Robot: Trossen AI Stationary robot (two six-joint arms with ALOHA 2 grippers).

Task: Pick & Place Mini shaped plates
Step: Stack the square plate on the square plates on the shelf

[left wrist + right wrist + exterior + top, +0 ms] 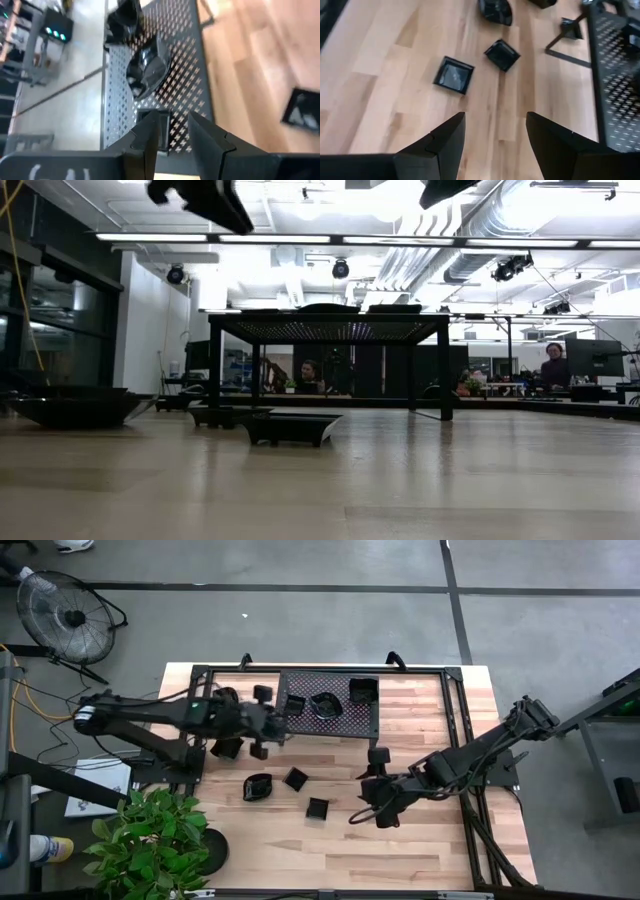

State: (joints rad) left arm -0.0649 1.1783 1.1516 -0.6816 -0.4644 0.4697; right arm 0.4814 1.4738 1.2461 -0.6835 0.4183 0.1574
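Note:
My left gripper (283,713) is at the left end of the black mesh rack (345,720), with its fingers only a narrow gap apart, short of a small square plate (151,118). Farther along the rack top sit a scalloped plate (148,69) and another square plate (362,691). My right gripper (495,122) is open above bare wood in the table's near right part. Ahead of it, two square plates (454,75) (502,54) and a round plate (496,11) lie flat on the table. My left gripper holds nothing, coming from the table's left side. The fingers do not touch the plate. The plate rests on the rack top.
More black plates lie on the table by the left arm (228,747) (260,750), to the left of the rack's left end (262,692). The rack stands on legs (215,370). Bare wood (300,850) lies toward the near edge.

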